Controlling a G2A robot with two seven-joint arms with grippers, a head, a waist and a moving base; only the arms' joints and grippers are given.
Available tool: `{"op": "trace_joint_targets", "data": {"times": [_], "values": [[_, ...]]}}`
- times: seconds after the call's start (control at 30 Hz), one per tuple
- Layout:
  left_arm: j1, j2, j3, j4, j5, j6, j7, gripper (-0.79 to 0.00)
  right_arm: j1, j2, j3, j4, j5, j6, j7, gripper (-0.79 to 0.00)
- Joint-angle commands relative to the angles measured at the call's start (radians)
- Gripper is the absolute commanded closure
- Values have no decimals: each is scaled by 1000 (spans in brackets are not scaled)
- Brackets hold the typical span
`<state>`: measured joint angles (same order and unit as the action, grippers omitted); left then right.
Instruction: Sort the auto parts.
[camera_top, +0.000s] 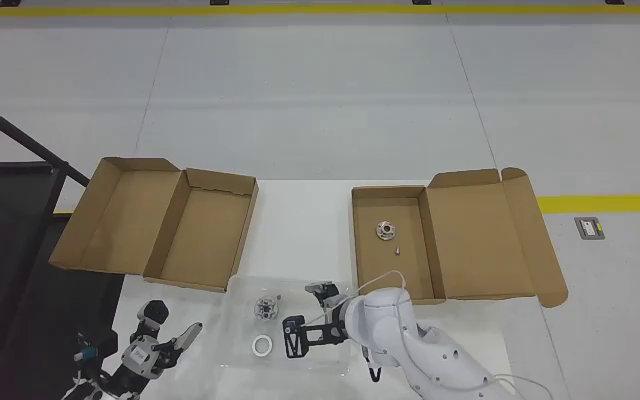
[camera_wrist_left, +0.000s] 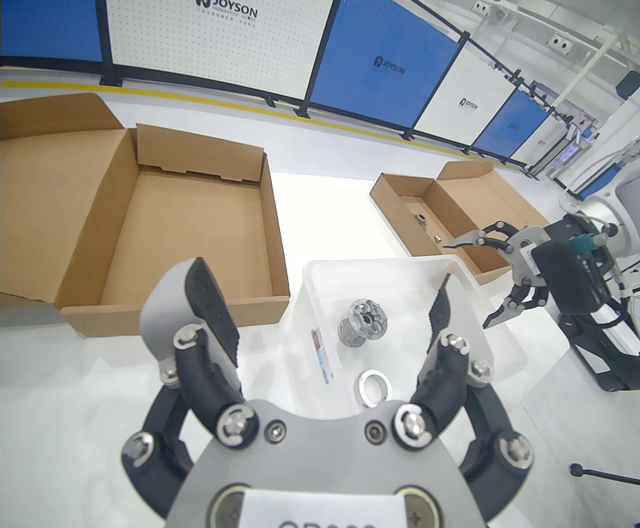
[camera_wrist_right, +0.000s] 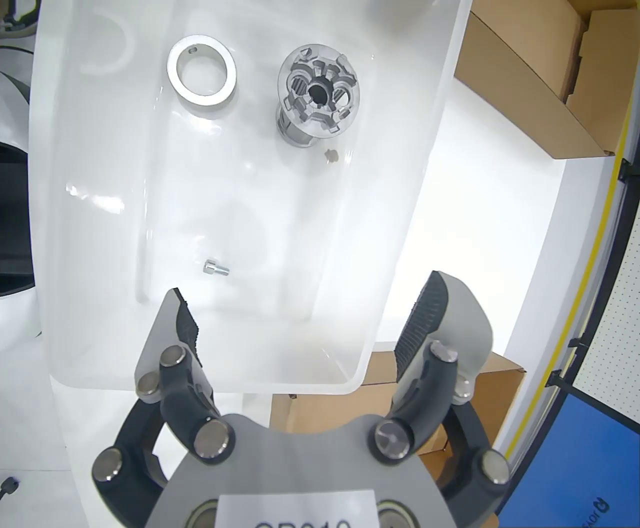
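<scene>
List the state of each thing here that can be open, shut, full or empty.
Left box, open, empty.
Right box, open, holds a round part and a small piece.
Clear bin, no lid, holds a hub, a ring and a screw.
Left gripper, open, holds nothing.
Right gripper, open, holds nothing.

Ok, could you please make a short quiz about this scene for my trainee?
1. Besides a metal ring and a flanged hub, the clear bin holds: A a spring, B a small screw, C a nut?
2. True or false: the right pincer is shut on the metal ring.
3. Which cardboard box already holds parts?
Key: 1 B. 2 False, it is open. 3 The right cardboard box.
</scene>
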<state>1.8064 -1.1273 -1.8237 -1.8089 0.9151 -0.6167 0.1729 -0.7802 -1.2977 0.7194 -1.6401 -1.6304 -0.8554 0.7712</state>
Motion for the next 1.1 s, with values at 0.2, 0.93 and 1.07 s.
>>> {"op": "trace_joint_targets", "data": {"times": [0.2,0.93,1.07], "values": [[0,0,0,0,0,0,0,-785,1,-7,-59,42,-90,-28,-57,-727],[0,0,0,0,0,0,0,-785,136,-107,-193,343,24,-148,6,-388],[0,0,0,0,0,0,0,-785,149,-123,-208,379,34,-141,8,-388]]}}
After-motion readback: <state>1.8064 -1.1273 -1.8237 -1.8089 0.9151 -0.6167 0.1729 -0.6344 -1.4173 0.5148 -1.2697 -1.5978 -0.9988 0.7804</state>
